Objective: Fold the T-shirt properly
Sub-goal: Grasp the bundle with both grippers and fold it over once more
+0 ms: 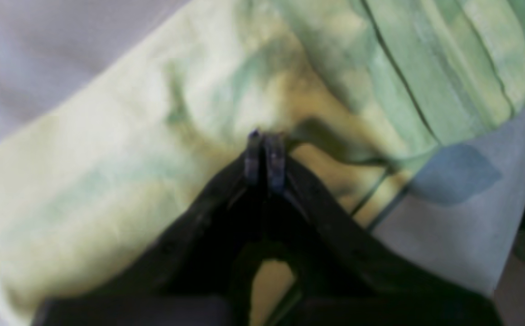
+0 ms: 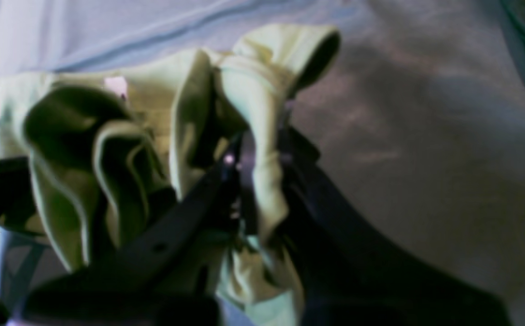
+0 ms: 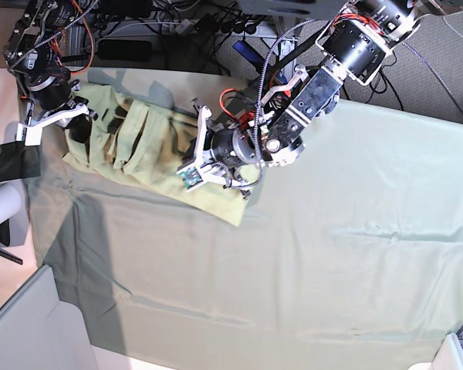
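Toward the far-left part of the table cloth, the T-shirt lies as a long bunched band, running from the cloth's left edge to just left of centre; only the base view shows this overall layout. That view also places the right gripper at the band's left end and the left gripper at its near-right end, low over the fabric, though jaw detail is too small to read there.

Right wrist view supplies what the base view lacks: the right gripper has its jaws pinched on a vertical roll of the T-shirt, with loose folds hanging to the left of it and a rolled hem opening above.

Left wrist view shows the left gripper with its fingertips pressed together above the T-shirt; blur prevents telling whether any fabric is caught between them. A seamed, greener portion lies at upper right.
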